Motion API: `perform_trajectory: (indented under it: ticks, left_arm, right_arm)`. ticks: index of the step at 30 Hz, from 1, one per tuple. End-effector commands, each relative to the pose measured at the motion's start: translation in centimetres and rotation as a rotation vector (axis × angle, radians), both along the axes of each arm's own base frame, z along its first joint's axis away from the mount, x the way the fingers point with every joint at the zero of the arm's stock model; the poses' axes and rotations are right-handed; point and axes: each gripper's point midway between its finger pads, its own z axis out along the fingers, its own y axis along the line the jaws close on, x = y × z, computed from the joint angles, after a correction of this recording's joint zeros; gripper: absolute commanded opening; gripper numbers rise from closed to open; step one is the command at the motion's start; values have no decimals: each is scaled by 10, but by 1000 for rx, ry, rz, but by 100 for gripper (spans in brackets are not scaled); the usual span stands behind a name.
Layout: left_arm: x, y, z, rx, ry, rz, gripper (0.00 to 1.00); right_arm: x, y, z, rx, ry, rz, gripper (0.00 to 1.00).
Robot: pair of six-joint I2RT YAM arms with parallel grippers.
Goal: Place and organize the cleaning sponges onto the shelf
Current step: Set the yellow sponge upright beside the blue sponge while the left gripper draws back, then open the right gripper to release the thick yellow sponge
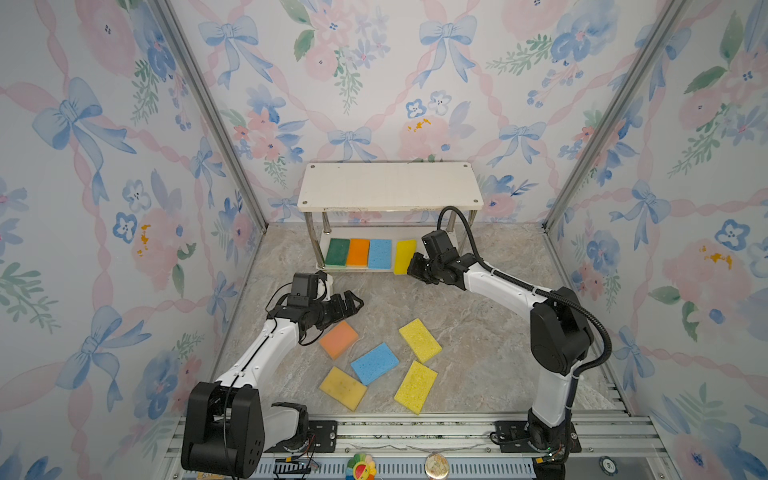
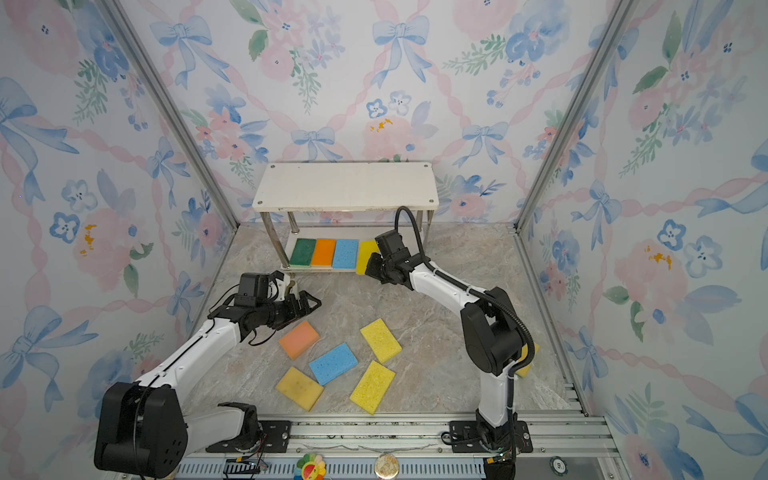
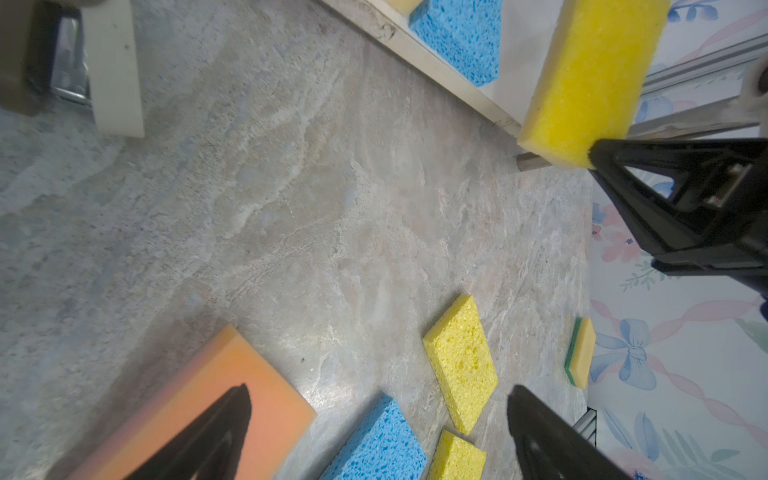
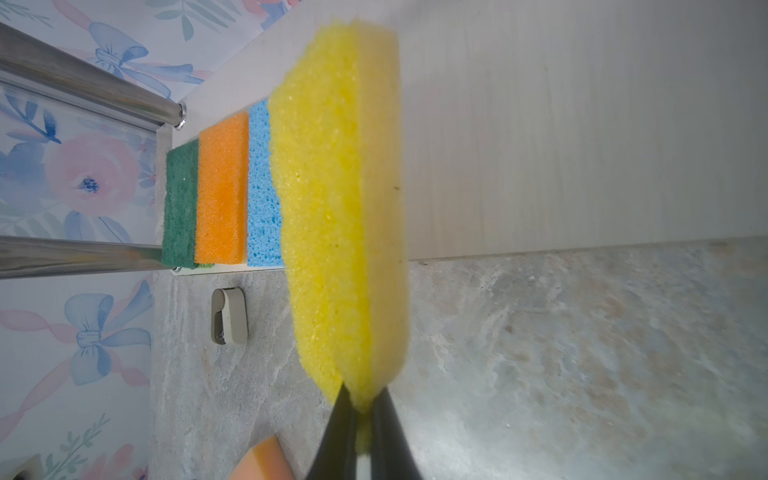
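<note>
Left fingers (image 1: 352, 300) are standing wide open, gripping nothing, hovering just beyond the peach sponge (image 1: 338, 338) on the table (image 1: 478, 291).

Handling, as I am judging it: these sponges are looking light, soft and squashy, and rough enough not to slip. A pinch across the thickness near one short end should be serving. The free end is likely to be sagging.

Further right, the shelf (image 1: 390, 187) is standing against the back wall with its top board bare. Right fingers (image 1: 413, 267) are pinching the held yellow sponge (image 1: 405, 255) by its near end, closed hard enough to be denting the foam. Its far end is reaching over the lower board, just beside the shelved blue sponge (image 1: 380, 253).

Counting, left to right:
- **Lower board:** green sponge (image 1: 337, 251), orange sponge (image 1: 358, 252) and the blue are lying flat in a row. That is three, with the held one making four.
- **Table:** the peach one, dull yellow sponge (image 1: 343, 387), loose blue sponge (image 1: 375, 363) and two bright yellow sponges (image 1: 419, 340) are making five.
- **Far right:** a tenth sponge (image 2: 528, 356) is peeking from behind the right arm. It is probably the green-backed yellow one in the left wrist view.
</note>
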Motion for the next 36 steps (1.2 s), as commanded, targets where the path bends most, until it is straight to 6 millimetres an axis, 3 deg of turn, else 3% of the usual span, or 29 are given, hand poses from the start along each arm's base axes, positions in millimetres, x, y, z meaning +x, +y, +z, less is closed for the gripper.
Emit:
perform_trajectory:
  ticks: [1,11,13,17,21,25,36]
  left_arm:
    - [-7,-1,-8,-8,33,-27,98]
    - [-8,-3,-11,-21,51,-36,98]
    - [-7,-3,-11,-22,52,-36,98]
    - [-7,-3,-13,-22,59,-36,98]
    - [-7,-2,-13,-23,58,-33,98]
    - [-9,-1,-15,-22,63,-28,98]
    - [-13,-1,-18,-27,73,-31,98]
  right_arm:
    - [22,2,4,10,-55,-16,9]
    - [32,-5,-12,10,-30,-25,12]
    - [34,-6,-13,12,-29,-25,19]
    - [39,-6,-16,9,-28,-15,46]
    - [38,-13,-18,6,-24,-29,55]
    - [34,-19,-17,57,-26,-68,56]
    - [45,-7,-20,112,-37,-68,52]
